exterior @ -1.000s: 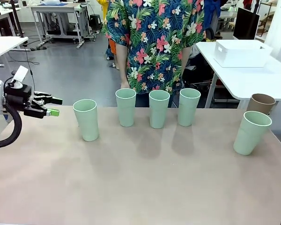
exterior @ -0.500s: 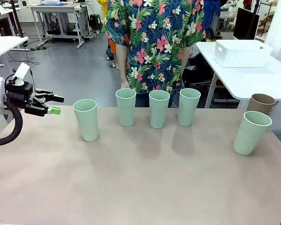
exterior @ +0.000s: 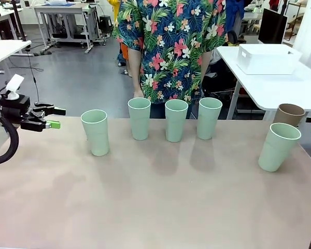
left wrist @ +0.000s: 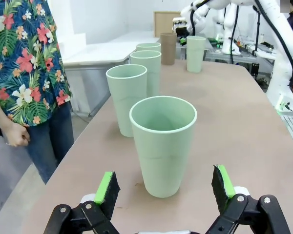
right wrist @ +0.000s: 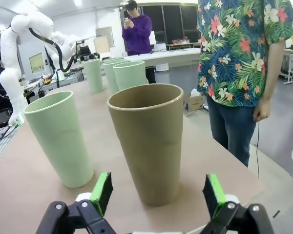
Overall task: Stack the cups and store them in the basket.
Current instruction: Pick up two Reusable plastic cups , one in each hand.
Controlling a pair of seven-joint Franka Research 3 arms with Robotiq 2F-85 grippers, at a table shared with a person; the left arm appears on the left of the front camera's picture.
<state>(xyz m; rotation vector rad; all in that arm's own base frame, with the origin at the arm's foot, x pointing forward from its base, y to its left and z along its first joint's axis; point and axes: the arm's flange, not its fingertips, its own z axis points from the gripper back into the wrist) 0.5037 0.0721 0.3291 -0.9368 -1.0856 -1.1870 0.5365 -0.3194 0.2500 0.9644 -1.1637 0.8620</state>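
Five mint green cups stand upright on the table: one at the left (exterior: 95,132), three in a row at the far edge (exterior: 139,118) (exterior: 176,120) (exterior: 209,118), and one at the right (exterior: 278,147). A tan-brown cup (exterior: 288,114) stands just behind that last one. My left gripper (exterior: 56,118) hovers open to the left of the leftmost cup (left wrist: 162,141), level with its rim and apart from it. My right gripper (right wrist: 157,191) is open to the right of the tan-brown cup (right wrist: 149,141), not touching it. The white basket (exterior: 268,58) sits on another table at the back right.
A person in a flowered shirt (exterior: 171,46) stands at the far edge behind the row of cups, arms hanging down. The near half of the table (exterior: 155,207) is bare. A mint cup (right wrist: 58,136) stands close beside the tan-brown one.
My left gripper has barely moved. The right gripper's fingertips have come into the front view at the right edge. The cups have not moved.
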